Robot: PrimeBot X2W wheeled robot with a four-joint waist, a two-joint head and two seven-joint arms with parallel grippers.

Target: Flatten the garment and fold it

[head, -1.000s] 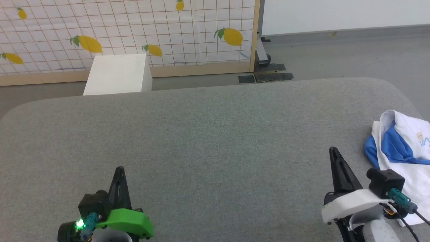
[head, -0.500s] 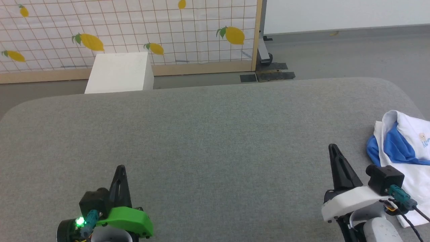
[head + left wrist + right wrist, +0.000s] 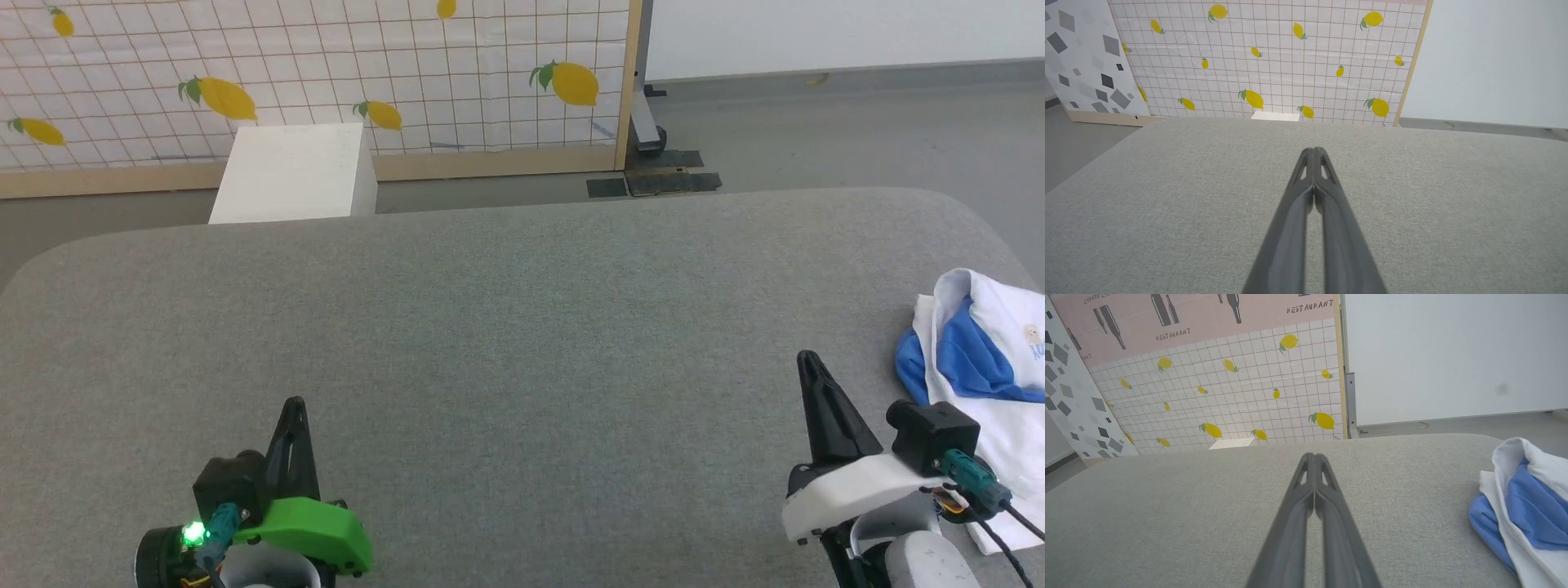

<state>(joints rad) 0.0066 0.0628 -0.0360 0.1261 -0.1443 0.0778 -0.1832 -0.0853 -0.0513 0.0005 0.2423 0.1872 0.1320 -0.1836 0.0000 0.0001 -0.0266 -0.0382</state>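
The garment (image 3: 984,359), a white shirt with royal-blue sections, lies crumpled at the right edge of the grey table (image 3: 506,327), partly cut off by the frame. In the right wrist view the garment (image 3: 1527,506) sits at the lower right. My right gripper (image 3: 808,359) hovers near the front right, just left of the garment, shut and empty; its fingers (image 3: 1314,457) press together. My left gripper (image 3: 294,404) stands at the front left, also shut on nothing, fingertips (image 3: 1314,150) touching.
A white box (image 3: 290,173) stands on the floor behind the table's far left edge. Behind it is a lemon-patterned screen (image 3: 326,73) with a wooden frame and a wheeled foot (image 3: 649,143). Grey floor lies beyond the table's rounded far right corner.
The whole head view has shifted slightly, so the camera moved; the garment sits a little further right in frame. Both grippers stay shut and hold their places.
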